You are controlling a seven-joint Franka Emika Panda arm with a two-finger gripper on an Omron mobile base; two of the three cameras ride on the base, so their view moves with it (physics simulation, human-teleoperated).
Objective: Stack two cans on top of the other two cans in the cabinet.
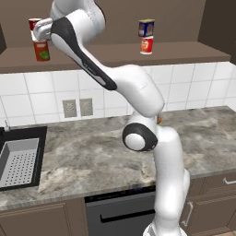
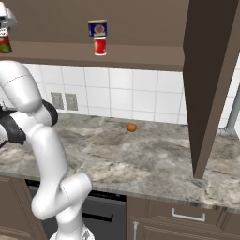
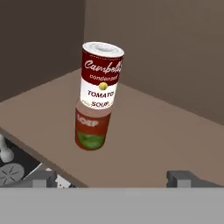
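Note:
On the cabinet's shelf ledge (image 1: 184, 51) (image 2: 140, 55) (image 3: 144, 131) stand two stacks. At the left, the red-topped, white-bottomed can (image 3: 102, 76) (image 1: 33, 23) sits upright on the dull red can with a green patch (image 3: 91, 127) (image 1: 42, 51) (image 2: 4, 45). Further right, the small dark blue can (image 1: 146, 27) (image 2: 97, 28) rests on the bright red can (image 1: 146, 45) (image 2: 99, 46). My gripper (image 1: 38, 31) (image 3: 113, 177) is open just in front of the left stack. Nothing is between its fingertips (image 3: 43, 177), which stand apart from both cans.
Below the shelf is a tiled wall with outlets (image 1: 77, 107) and a stone counter (image 1: 92, 156). A sink (image 1: 18, 161) lies at the counter's left end. A small orange ball (image 2: 131, 127) sits by the wall. A tall brown cabinet door hangs open above the counter on the right.

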